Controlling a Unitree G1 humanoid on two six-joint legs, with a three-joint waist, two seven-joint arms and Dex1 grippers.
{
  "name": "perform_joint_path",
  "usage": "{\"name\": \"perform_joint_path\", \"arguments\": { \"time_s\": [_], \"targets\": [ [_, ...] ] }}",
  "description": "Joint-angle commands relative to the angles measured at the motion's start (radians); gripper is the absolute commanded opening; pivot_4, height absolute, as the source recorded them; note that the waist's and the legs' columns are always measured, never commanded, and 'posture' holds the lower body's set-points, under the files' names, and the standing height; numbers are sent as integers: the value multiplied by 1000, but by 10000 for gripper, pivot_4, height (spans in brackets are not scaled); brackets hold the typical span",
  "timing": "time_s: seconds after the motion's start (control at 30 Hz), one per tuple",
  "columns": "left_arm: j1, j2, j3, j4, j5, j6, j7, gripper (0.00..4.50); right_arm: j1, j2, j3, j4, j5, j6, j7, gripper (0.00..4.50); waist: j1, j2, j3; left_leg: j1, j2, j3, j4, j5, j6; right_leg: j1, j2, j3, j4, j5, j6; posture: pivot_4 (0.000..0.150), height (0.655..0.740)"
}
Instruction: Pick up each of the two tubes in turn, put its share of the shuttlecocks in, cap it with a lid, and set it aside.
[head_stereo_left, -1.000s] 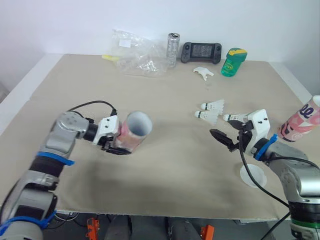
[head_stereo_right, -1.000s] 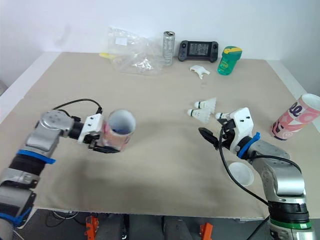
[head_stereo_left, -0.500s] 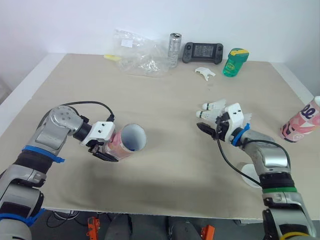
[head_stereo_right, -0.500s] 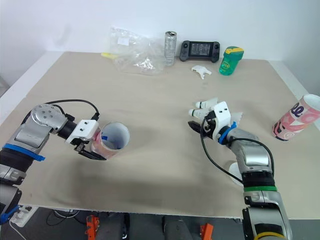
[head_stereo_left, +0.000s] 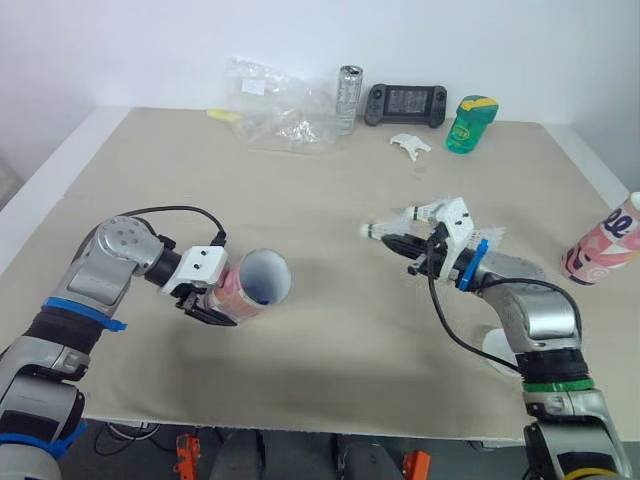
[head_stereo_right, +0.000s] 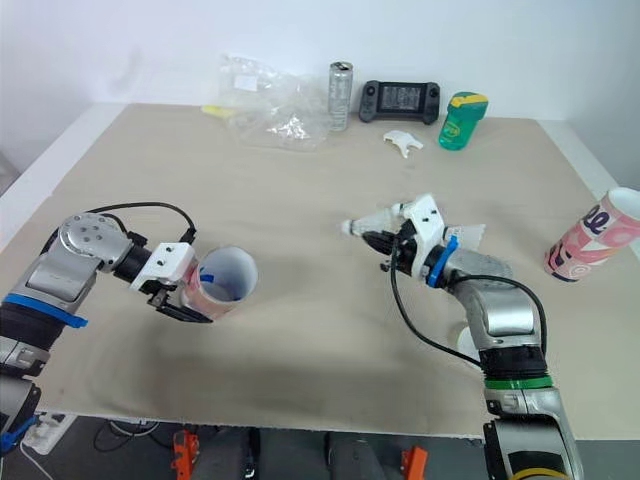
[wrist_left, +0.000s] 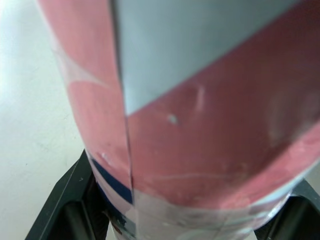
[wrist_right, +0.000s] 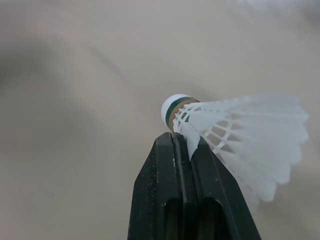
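The left end effector (head_stereo_left: 212, 297) is clamping the pink tube (head_stereo_left: 255, 283) low on its body, both fingers pressing its sides, and is holding it just above the counter (head_stereo_left: 330, 330), tilted so its open mouth is facing the right arm. The right end effector (wrist_right: 179, 140) is pinching a shuttlecock (wrist_right: 235, 135) with its fingers almost fully closed, gripping the feather stems just behind the cork, which is pointing ahead toward the tube.

The shuttlecock is looking very light and fragile. Its feathers are likely to bend or split under a hard squeeze, so this hold at the stiff neck is a sound one. The tube is looking like light, stiff card that could dent or slip if clamped unevenly, and a mid-body hold suits it. The gap to the tube mouth is wide, so the cork will probably need careful lining up.

The second tube (head_stereo_left: 603, 243) is standing at the counter's right edge, and a white lid (head_stereo_left: 497, 350) is lying near the right forearm.

Against half a second ago, the right end effector is sitting further left, away from where the shuttlecocks were lying, with one now lifted in its grip. The held tube is sitting about where it was then, though slightly shifted and turned from a second ago
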Motion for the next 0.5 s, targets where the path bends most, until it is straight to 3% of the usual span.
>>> {"name": "perform_joint_path", "arguments": {
  "time_s": [0.03,0.2,0.3,0.5],
  "targets": [
    [10,-3,-37,0,4,3,-14,29245,-42,-78,-10,-260,114,53,100,247,1,0,0,0,0,-1,0,0,0,0,0,-1,0,0,0,1500,7236],
    [-9,-3,-58,26,2,-5,-14,29245,-127,-137,80,-427,190,97,212,247,0,-1,-1,1,0,-2,1,0,0,1,0,-2,0,-1,1,1500,7236],
    [-21,-1,-74,41,-2,-10,-14,29245,-168,-151,138,-413,149,79,243,247,1,-1,-1,1,0,-1,1,0,0,1,-1,-2,0,-3,4,1500,7236],
    [-48,-24,-84,71,2,7,-14,29245,-314,-57,338,-261,-5,33,268,247,1,-1,-1,2,0,0,2,0,0,1,-1,-2,1,-2,4,1500,7236]
  ]
}}
